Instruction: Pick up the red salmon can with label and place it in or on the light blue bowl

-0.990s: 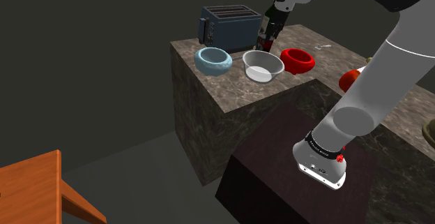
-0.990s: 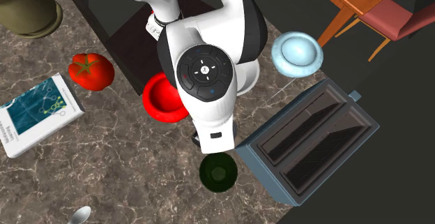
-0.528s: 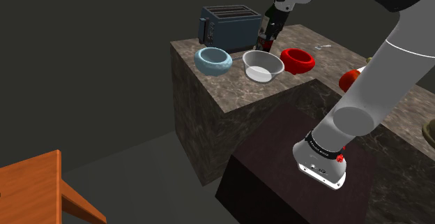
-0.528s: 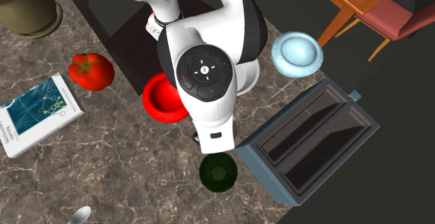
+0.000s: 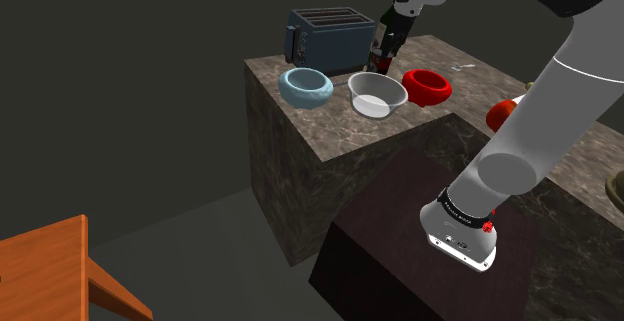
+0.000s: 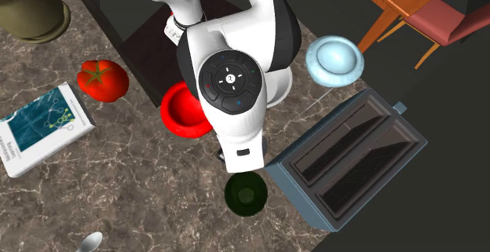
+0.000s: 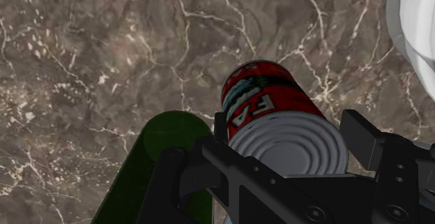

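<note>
Salmon can [image 7: 272, 107], red with a printed label, is clasped between the black jaws, its ribbed silver end toward the wrist camera, over the marble counter [image 7: 84, 62] beside a dark green bottle [image 7: 171, 163]. In the shoulder view it is between the toaster [image 5: 328, 32] and a white bowl [image 5: 377, 93], apart from the light blue bowl [image 5: 306, 87].

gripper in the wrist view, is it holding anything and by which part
The gripper is shut on the red salmon can, its fingers clasping opposite sides of the labelled wall near the ridged grey end.
</note>
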